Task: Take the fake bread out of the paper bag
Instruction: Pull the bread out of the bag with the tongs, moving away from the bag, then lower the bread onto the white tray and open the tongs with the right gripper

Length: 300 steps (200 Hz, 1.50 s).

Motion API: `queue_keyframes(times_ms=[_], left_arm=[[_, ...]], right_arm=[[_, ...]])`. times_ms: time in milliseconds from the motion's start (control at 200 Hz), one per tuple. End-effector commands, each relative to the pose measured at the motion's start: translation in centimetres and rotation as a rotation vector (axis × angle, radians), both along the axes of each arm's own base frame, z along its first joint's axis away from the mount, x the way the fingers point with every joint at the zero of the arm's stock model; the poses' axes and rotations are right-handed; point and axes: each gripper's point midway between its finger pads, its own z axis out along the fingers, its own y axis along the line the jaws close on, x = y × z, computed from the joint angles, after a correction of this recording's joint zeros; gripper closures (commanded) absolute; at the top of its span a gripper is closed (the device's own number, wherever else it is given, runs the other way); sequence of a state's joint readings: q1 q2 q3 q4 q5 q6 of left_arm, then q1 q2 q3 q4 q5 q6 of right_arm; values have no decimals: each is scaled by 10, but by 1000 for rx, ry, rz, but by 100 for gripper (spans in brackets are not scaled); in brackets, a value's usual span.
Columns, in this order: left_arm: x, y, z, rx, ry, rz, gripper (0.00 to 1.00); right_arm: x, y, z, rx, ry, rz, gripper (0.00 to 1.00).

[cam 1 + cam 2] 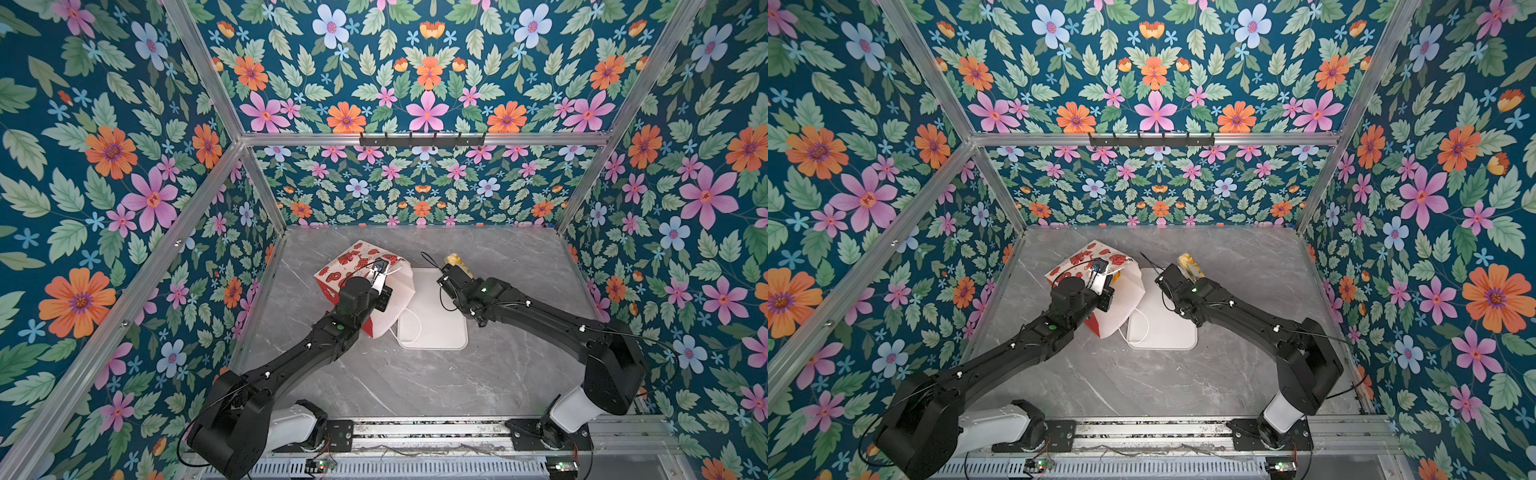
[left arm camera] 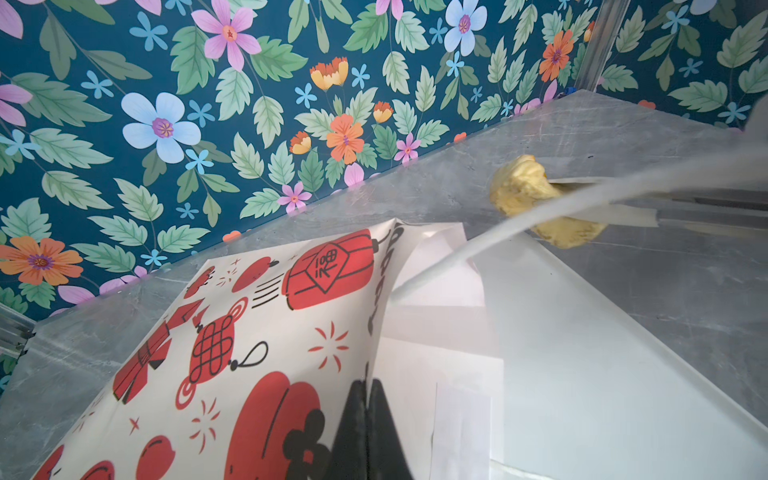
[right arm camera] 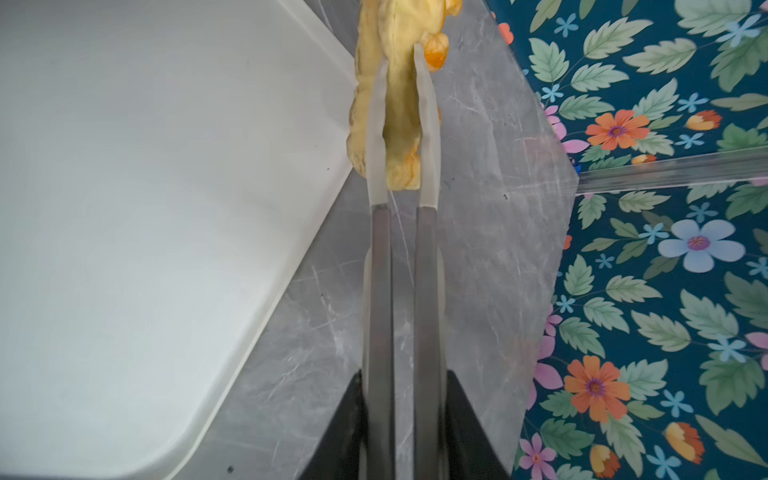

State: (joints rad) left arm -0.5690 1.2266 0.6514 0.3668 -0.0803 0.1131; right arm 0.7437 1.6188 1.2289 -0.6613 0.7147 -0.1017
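Observation:
The paper bag (image 1: 347, 266) (image 1: 1081, 259) (image 2: 249, 353), red and white with lantern prints, lies tilted on the grey table with its white-lined mouth facing the tray. My left gripper (image 1: 379, 271) (image 1: 1098, 268) (image 2: 368, 386) is shut on the bag's upper rim, with the paper pinched between its jaws. My right gripper (image 1: 453, 262) (image 1: 1188, 264) (image 3: 401, 54) is shut on a pair of tongs, with one pale golden piece of fake bread (image 1: 456, 259) (image 1: 1190, 262) (image 2: 519, 191) (image 3: 399, 124) squeezed between their pale tips past the tray's far right corner. What lies inside the bag is hidden.
A flat white tray (image 1: 436, 328) (image 1: 1163, 332) (image 2: 582, 353) (image 3: 145, 208) lies between the arms, right of the bag. A white cord handle (image 1: 409, 328) (image 2: 540, 220) trails from the bag's mouth onto the tray. Flowered walls close in the table on three sides.

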Motion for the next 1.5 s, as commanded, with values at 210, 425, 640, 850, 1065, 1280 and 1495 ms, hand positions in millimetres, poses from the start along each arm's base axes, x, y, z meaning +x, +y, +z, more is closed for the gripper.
queue_keyframes(times_ms=[210, 425, 640, 850, 1065, 1280, 1495], left_arm=[[1, 7, 12, -28, -49, 30, 100], [-1, 9, 12, -30, -54, 34, 100], [0, 9, 12, -38, -56, 38, 100], [3, 7, 13, -38, -56, 34, 100], [3, 6, 12, -42, -50, 29, 100], [3, 6, 14, -45, -50, 30, 100], [5, 1, 13, -52, -40, 12, 100]], right_arm=[[28, 20, -33, -18, -52, 9, 84], [12, 26, -50, 45, 24, -8, 81], [-13, 35, -60, 167, 138, -17, 66], [-28, 41, -64, 265, 184, -25, 62], [-43, 47, -60, 370, 221, -23, 60], [-59, 56, -48, 509, 250, -8, 59], [-69, 47, -3, 656, 148, -34, 60]])
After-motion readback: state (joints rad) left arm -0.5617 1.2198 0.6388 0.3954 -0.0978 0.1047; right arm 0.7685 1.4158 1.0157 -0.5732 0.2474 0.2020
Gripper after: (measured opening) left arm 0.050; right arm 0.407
